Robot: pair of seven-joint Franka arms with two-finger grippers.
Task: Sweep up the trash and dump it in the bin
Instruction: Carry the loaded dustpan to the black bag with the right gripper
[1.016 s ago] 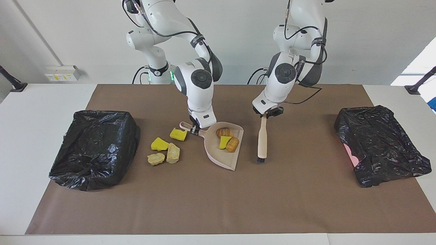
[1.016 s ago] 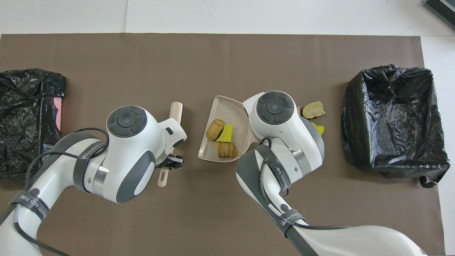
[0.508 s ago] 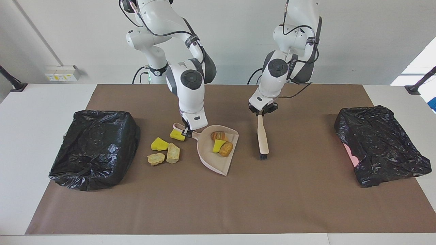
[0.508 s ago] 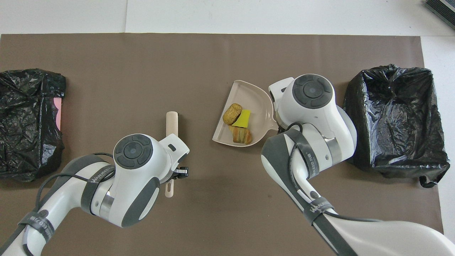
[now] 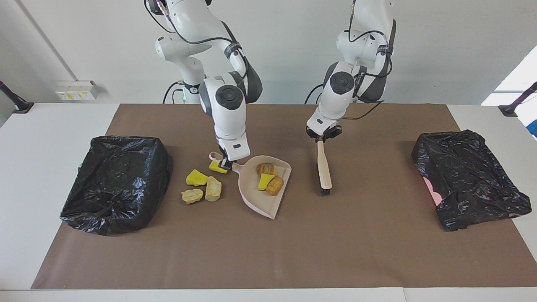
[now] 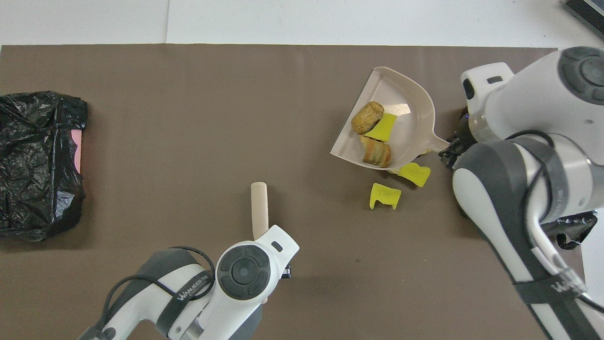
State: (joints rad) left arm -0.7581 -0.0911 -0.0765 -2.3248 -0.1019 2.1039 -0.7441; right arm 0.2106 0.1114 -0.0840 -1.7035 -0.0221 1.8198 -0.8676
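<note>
Since a second ago the right gripper (image 5: pixel 225 162), clamped on the handle of the beige plastic dustpan (image 5: pixel 262 188), has lifted it and carried it toward the black-bagged bin (image 5: pixel 117 182) at the right arm's end, so I'd say dumping comes next. Three bits of trash ride in the pan (image 5: pixel 268 176); four yellow and tan lumps (image 5: pixel 203 184) sit on the brown mat between pan and bin. The left gripper (image 5: pixel 322 137) holds the beige black-bristled brush (image 5: pixel 324 170) and draws it back toward the robot's base. Only the facing view shows all four loose lumps; overhead, pan and arm hide some.
</note>
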